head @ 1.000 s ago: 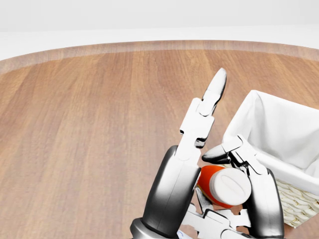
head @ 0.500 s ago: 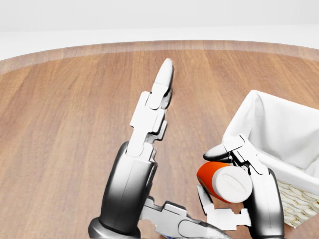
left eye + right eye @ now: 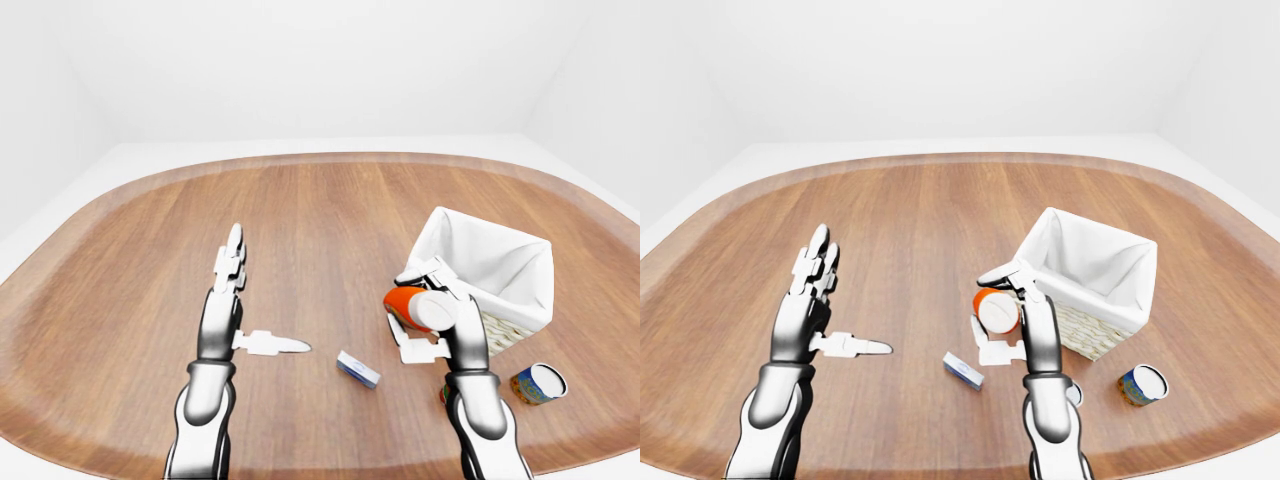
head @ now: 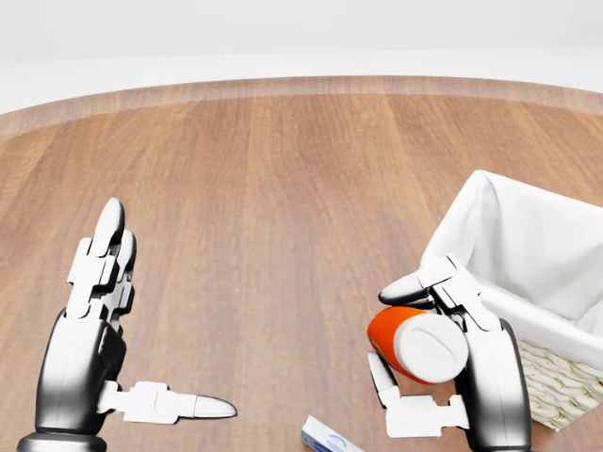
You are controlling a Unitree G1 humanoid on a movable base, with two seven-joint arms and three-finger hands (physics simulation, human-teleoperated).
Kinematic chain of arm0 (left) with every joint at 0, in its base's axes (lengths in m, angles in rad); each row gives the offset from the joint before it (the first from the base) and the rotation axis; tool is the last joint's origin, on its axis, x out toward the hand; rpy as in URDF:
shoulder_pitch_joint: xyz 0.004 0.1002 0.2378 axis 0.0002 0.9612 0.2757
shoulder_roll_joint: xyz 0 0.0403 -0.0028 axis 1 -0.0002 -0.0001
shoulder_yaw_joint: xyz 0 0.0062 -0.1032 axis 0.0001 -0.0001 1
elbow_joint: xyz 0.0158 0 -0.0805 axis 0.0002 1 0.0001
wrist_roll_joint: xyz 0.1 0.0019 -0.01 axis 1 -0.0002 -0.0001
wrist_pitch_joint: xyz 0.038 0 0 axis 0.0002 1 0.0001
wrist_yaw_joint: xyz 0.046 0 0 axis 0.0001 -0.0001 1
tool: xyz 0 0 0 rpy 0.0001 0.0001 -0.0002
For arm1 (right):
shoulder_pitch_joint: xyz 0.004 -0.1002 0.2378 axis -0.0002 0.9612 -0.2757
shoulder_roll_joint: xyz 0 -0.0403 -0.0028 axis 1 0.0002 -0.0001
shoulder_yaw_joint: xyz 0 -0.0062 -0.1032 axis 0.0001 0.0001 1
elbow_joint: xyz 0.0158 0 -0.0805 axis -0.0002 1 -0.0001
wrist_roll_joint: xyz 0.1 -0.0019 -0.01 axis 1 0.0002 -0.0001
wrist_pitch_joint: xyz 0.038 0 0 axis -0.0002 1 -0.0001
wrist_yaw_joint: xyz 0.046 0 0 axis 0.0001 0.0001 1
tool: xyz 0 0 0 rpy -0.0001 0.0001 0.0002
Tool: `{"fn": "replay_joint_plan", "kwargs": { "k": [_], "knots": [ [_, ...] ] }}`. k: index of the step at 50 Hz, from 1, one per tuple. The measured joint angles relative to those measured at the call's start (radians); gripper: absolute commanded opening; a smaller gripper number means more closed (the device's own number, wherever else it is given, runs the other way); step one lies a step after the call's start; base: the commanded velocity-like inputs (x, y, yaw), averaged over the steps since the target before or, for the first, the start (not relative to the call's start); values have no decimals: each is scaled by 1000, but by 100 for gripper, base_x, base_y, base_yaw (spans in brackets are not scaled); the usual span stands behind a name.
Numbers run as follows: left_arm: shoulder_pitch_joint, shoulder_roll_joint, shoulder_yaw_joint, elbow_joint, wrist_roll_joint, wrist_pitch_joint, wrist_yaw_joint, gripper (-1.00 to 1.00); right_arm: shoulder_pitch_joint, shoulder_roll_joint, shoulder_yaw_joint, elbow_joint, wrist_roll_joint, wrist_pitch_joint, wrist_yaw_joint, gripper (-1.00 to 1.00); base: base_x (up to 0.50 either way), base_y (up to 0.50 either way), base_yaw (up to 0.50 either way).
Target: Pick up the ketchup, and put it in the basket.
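**Two hands up, ketchup beside the basket**

Well left of the basket (image 4: 528, 282), the left hand (image 4: 94, 311) stands with fingers spread, grasping nothing. Just left of the basket's rim, the right hand (image 4: 452, 353) clasps the ketchup (image 4: 415, 344) above the table (image 4: 283, 169).

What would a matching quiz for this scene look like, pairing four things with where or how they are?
Things:
1. ketchup
2. basket
3. can
4. left hand

States:
A. open, holding nothing
B. on the table, right of the basket's lower corner in the left-eye view
C. held in the right hand
D. white-lined, right of the ketchup

Pairs: 1-C, 2-D, 3-B, 4-A
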Motion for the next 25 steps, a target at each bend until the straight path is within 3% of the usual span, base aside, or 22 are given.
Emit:
{"fn": "replay_joint_plan", "kwargs": {
  "k": [3,10,25],
  "knots": [
    [-6,6,44,67,-14,-31,-3,100,-1,0,1,2,-4,-2,-1,-100,0,0,0],
    [-24,15,107,173,-35,-71,-3,100,-2,-1,2,5,-12,-4,-2,-100,0,0,0],
    [-49,27,152,299,-47,-71,8,100,-7,-1,14,9,-25,1,-3,-100,0,0,0]
  ]
}}
